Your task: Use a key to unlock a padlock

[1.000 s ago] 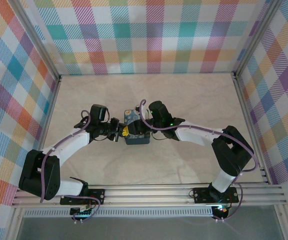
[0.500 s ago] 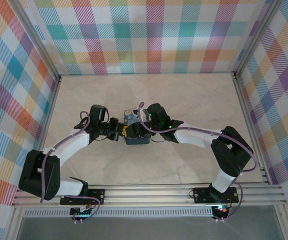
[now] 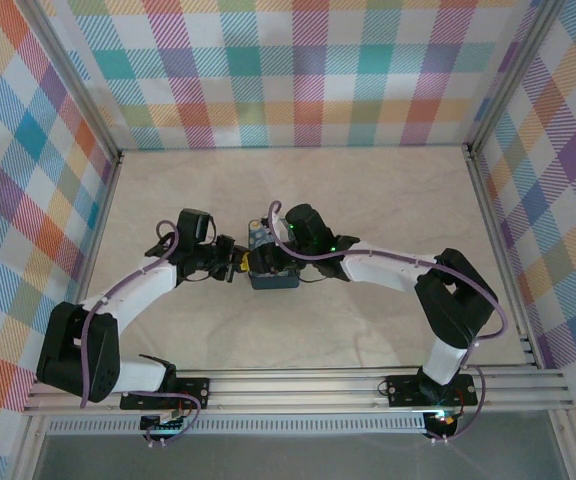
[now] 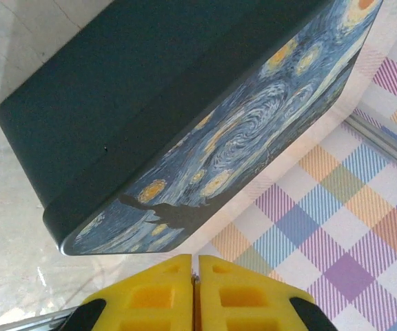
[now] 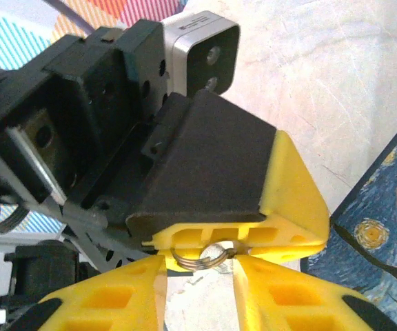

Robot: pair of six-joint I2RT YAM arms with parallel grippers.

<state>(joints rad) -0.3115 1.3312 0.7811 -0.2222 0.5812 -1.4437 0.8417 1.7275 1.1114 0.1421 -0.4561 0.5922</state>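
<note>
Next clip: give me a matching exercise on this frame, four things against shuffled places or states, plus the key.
Things:
1. left gripper
2. right gripper
3. dark blue swirl-patterned box
4. small silvery wire loop

Places or states:
A. resting on the beige table
B. jaws apart
C. jaws pressed together
D. at the left gripper's tip, in the gap of the right gripper

Pairs: 1-C, 2-B, 3-A, 4-D

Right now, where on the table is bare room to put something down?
Free: the table between box and back wall; also the strip between box and front rail. Crowded: the box's left edge, where left gripper and right gripper meet.
</note>
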